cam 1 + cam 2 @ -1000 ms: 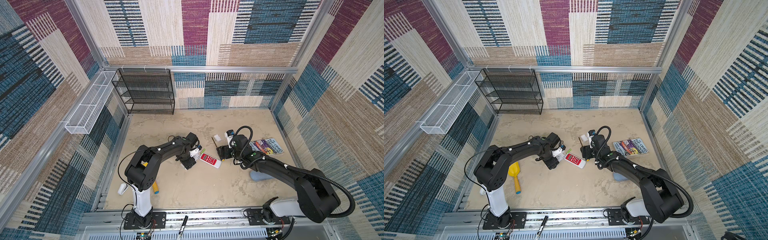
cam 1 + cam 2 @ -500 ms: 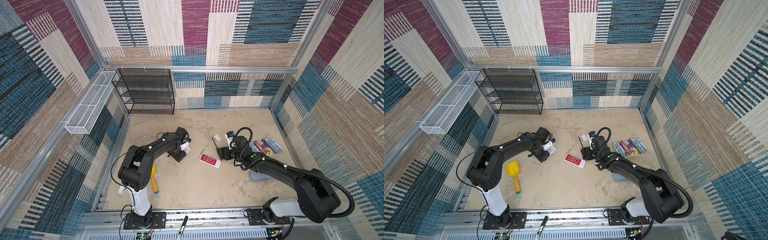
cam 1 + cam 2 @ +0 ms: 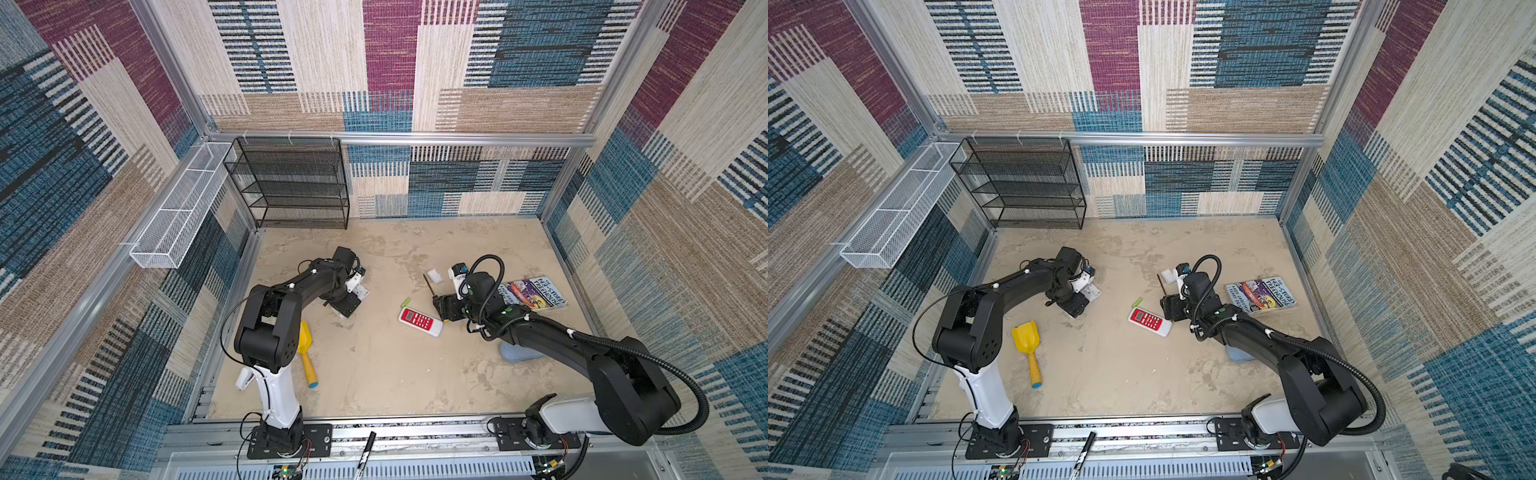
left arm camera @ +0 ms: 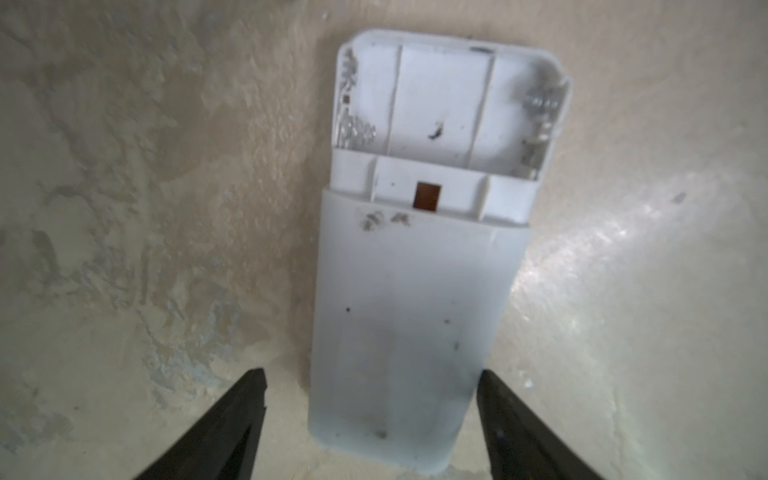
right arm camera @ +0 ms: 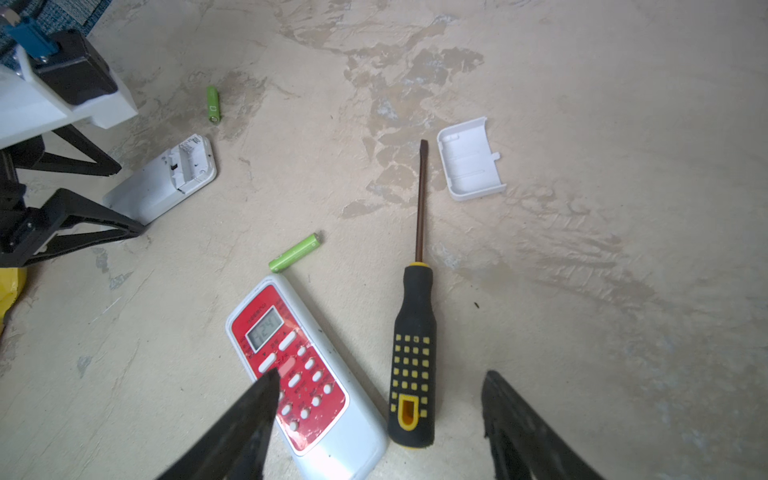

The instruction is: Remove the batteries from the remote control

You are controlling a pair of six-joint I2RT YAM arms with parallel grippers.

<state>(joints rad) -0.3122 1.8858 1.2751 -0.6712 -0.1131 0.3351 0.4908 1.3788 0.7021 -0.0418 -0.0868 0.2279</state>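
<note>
A white remote control (image 4: 415, 316) lies face down, its battery bay (image 4: 440, 108) uncovered and empty. My left gripper (image 4: 374, 374) is open with the remote's end between its fingers, a gap showing on each side. It also shows in both top views (image 3: 351, 301) (image 3: 1077, 305). Two green batteries lie loose on the floor: one (image 5: 296, 252) by the head of a red-faced remote control (image 5: 299, 374) (image 3: 419, 321), the other (image 5: 212, 104) beyond the white remote. My right gripper (image 5: 378, 376) (image 3: 442, 307) hangs open over the red remote and a screwdriver handle (image 5: 413, 353).
A white battery cover (image 5: 471, 160) (image 3: 434, 275) lies beside the screwdriver tip. A book (image 3: 534, 293) and a blue cloth (image 3: 515, 353) are on the right, a yellow scoop (image 3: 305, 349) on the left. A black wire shelf (image 3: 291, 183) and a white basket (image 3: 178, 208) line the back left.
My left gripper has travelled left, away from the red remote, with the white remote, then opened its jaws round it. The right arm has stayed still.
</note>
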